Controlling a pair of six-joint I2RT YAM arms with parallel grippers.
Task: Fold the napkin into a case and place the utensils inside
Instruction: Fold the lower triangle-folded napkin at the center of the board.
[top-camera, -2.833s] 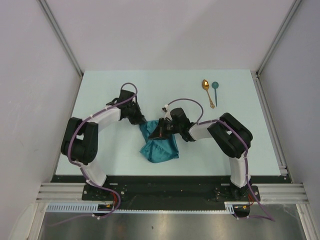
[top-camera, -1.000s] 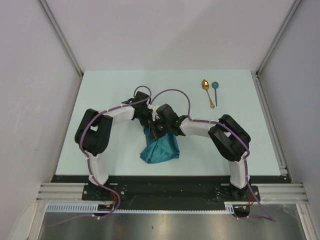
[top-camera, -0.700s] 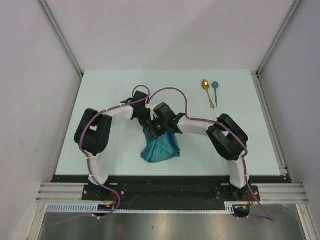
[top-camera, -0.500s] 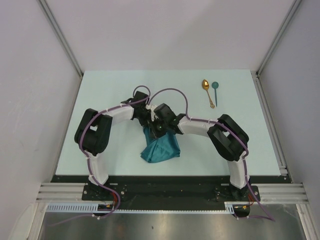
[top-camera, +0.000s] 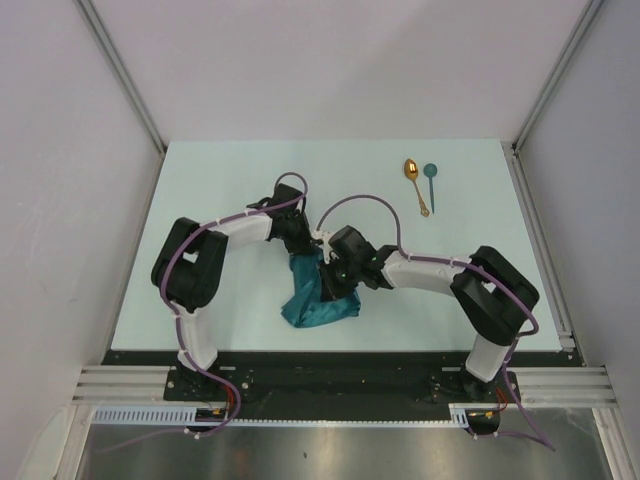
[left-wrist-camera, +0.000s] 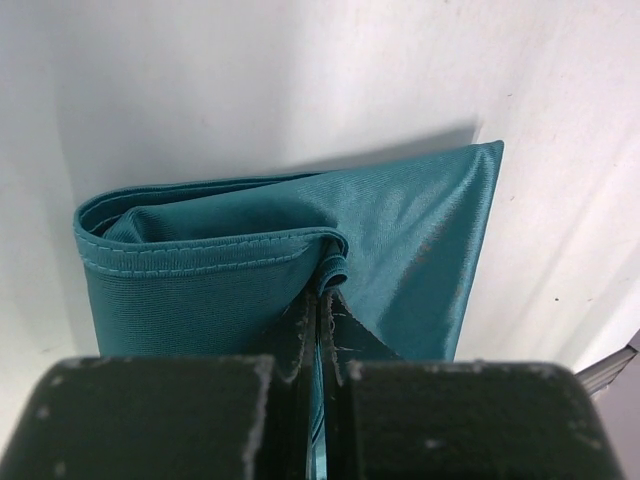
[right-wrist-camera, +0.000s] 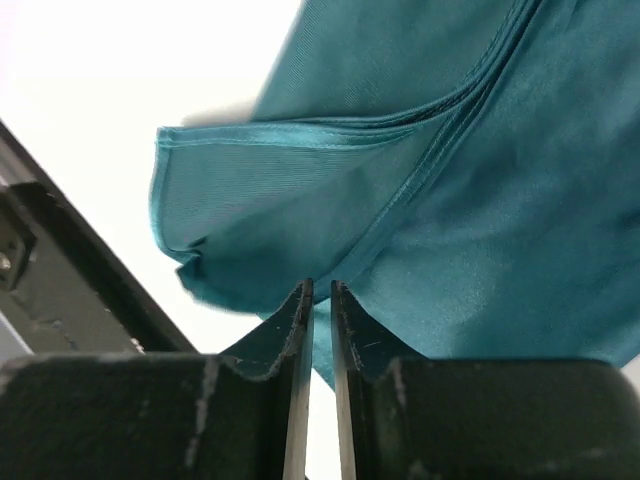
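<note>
Teal napkin (top-camera: 318, 298) in a soft, bunched heap near the middle of the tabletop (top-camera: 220, 180), a bit toward the near edge. Folded over in layers, not flat, with a stitched hem along one fold. Not yet a neat case.

Left hand (left-wrist-camera: 320, 300) at the far top corner of the heap. Shut tight, with a little fold of the cloth pinched between the two dark fingers. Rest of the cloth spread out past the fingertips on the white tabletop.

Right hand (right-wrist-camera: 320, 292) just beside the left one, lower down on the right side of the heap. Nearly closed, only a thin slit between its fingers, and a thin edge of teal cloth beneath the tips, not between them. More shiny folds of cloth beyond them.

Gold spoon (top-camera: 413, 182) and teal spoon (top-camera: 431, 180) side by side at the far right of the tabletop. Bowls at the far end, handles toward the near edge. Well apart from the napkin and from both hands.
</note>
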